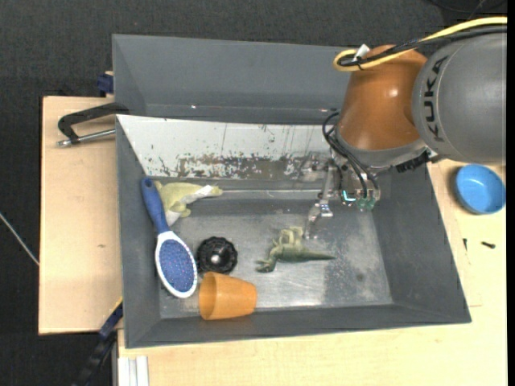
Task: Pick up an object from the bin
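— Five items in the bin [414, 252]; which sits nearest the gripper [321, 213]?
— Green toy lizard [291, 251], flat on the mid-floor, just below-left of it. I judge it a clean target: apart from the orange cup [227, 296]. Gripper released or clenched, I cannot tell.

Four loose things lie in the left part of the bin [418, 248]. A brush [174, 264] with a blue handle and an oval white-rimmed blue head lies along the left wall. A pale yellow soft thing [181, 195] touches its handle near the back left corner. A black round knob-like thing [216, 253] sits just beside the brush head. An orange cup [227, 296] lies on its side at the front edge. Outside the right edge is a blue bowl [480, 188].
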